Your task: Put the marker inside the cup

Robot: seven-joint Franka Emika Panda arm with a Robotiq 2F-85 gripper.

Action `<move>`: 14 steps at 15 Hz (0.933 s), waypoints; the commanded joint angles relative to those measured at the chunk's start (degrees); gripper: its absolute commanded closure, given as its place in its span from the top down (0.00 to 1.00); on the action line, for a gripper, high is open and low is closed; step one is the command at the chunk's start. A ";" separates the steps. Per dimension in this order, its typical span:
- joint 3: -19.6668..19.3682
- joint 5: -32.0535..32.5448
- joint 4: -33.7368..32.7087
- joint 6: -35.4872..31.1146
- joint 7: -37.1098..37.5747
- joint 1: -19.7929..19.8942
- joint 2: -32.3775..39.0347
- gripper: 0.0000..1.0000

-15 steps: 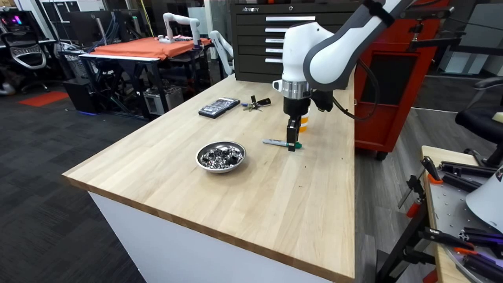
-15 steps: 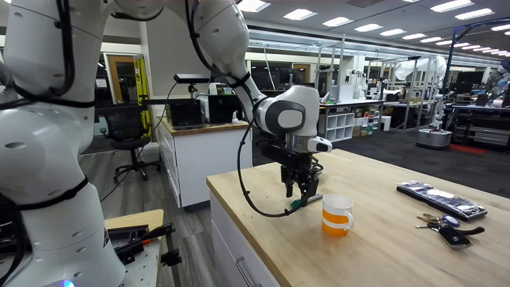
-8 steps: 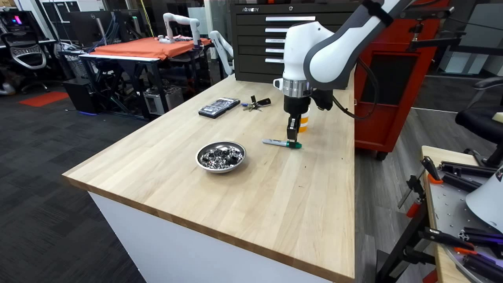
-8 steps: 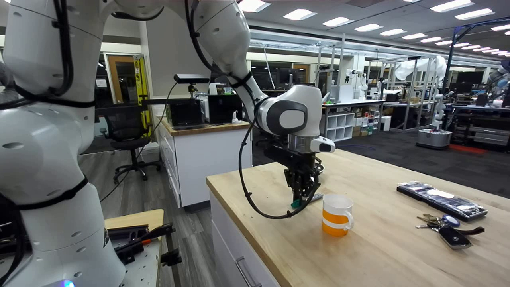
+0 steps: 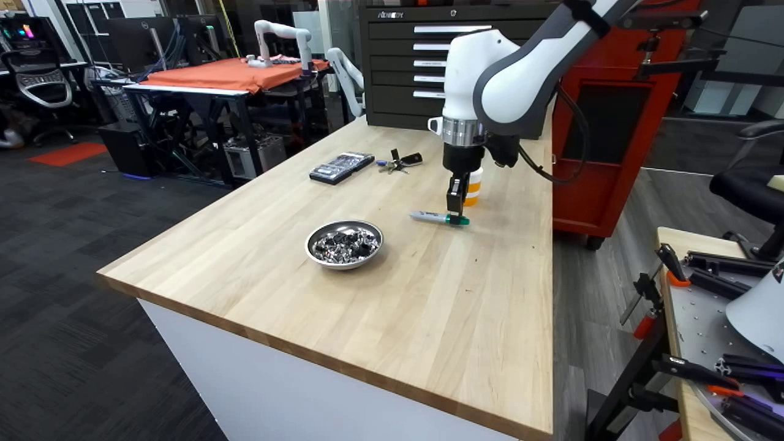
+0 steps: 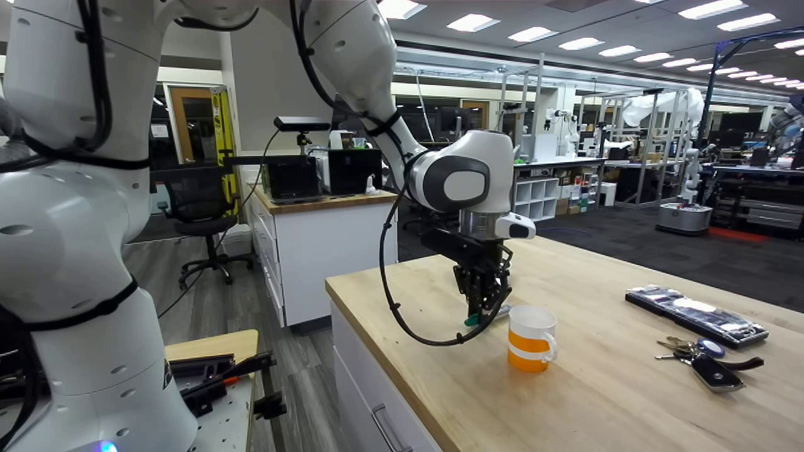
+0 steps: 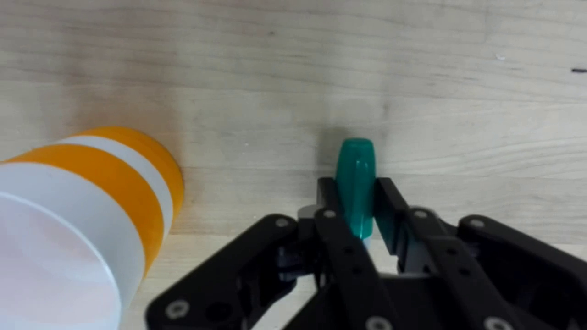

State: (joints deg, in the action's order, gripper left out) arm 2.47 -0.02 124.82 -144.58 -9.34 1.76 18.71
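My tool (image 7: 356, 195) is pinched closed on the marker (image 5: 433, 217) at its green cap (image 7: 357, 172). The marker runs roughly level; the upright cup (image 7: 101, 201) stands near, at left in the wrist view, so I'd likely raise, then tip it.

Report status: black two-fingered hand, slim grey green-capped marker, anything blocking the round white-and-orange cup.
Hand shut on marker at green cap. Marker outside cup; lift off pale wooden tabletop unclear. No obstacle seen between marker and upright cup.
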 commanded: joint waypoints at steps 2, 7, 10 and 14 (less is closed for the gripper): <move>0.56 -1.75 -1.28 3.62 -3.68 1.17 -3.89 0.06; -0.24 -0.99 -4.97 12.53 -6.30 1.40 -7.39 0.06; -1.09 -0.46 -8.11 20.26 -8.08 1.51 -9.50 0.06; -2.64 1.14 -13.21 30.38 -10.09 1.92 -10.85 0.06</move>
State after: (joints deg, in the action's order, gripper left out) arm 0.87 0.03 114.78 -121.38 -17.27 3.13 9.26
